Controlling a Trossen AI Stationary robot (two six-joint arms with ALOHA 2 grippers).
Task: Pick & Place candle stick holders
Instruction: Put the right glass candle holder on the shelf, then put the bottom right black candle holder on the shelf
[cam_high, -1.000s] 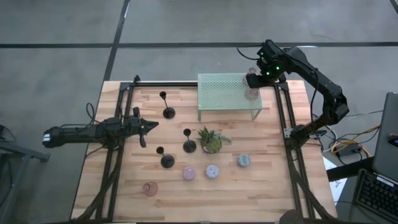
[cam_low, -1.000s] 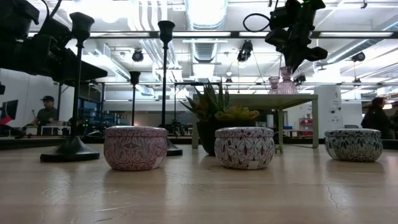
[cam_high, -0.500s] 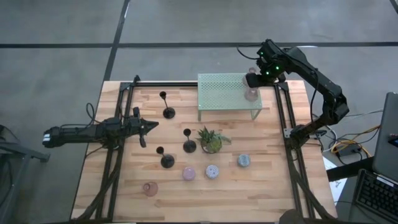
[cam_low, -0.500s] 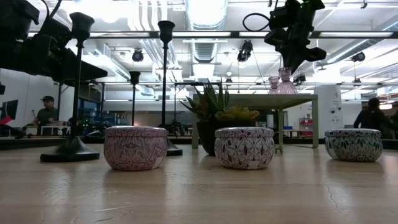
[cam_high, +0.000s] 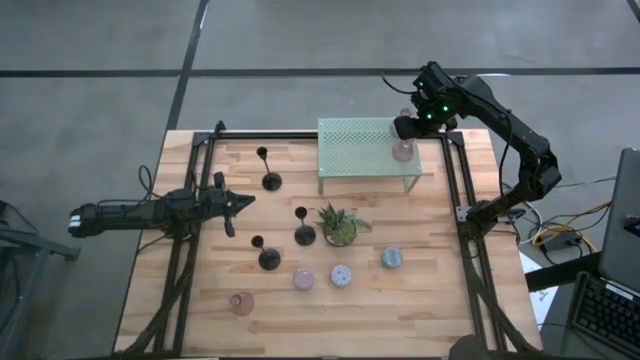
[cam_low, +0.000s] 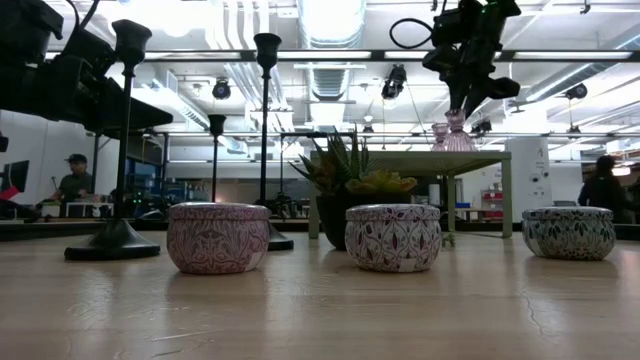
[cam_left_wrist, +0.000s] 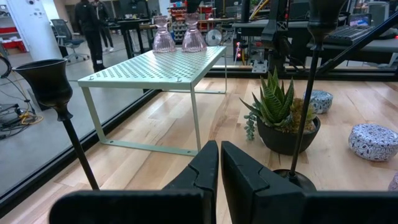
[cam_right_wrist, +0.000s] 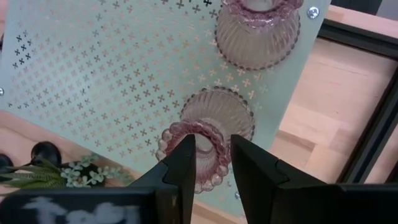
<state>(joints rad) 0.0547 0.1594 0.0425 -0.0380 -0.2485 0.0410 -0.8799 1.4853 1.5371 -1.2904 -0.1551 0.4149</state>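
Observation:
Two pink glass holders stand on the pale green mesh rack (cam_high: 362, 150), near its far right corner: one (cam_right_wrist: 214, 121) under my right gripper and one (cam_right_wrist: 256, 34) beside it. My right gripper (cam_right_wrist: 213, 144) points down at the nearer one's top cup, fingers close together. My left gripper (cam_high: 240, 203) hovers shut and empty over the table's left side. Three black candlesticks (cam_high: 269, 180) (cam_high: 303, 235) (cam_high: 267, 258) stand on their round bases. Pink (cam_high: 303, 279), lilac (cam_high: 341, 275) and blue (cam_high: 392, 258) tins and a third pink glass holder (cam_high: 241, 302) sit near the front. My right gripper has the pink glass holder's beaded top rim (cam_right_wrist: 217, 135) between its fingers. One finger (cam_right_wrist: 183, 162) is over the cup's mouth and the other (cam_right_wrist: 249, 165) is outside the rim. The fingers come from above, pointing down. The holder stands upright with its base on the rack.
A small spiky green plant (cam_high: 340, 222) in a dark pot stands mid-table, between the candlesticks and the rack. Black frame rails (cam_high: 452, 190) run along the table's sides. People show in the room beyond the table.
My right gripper has shifted slightly toward the table's left above the rack. The pink glass holder under it has stayed on the rack.

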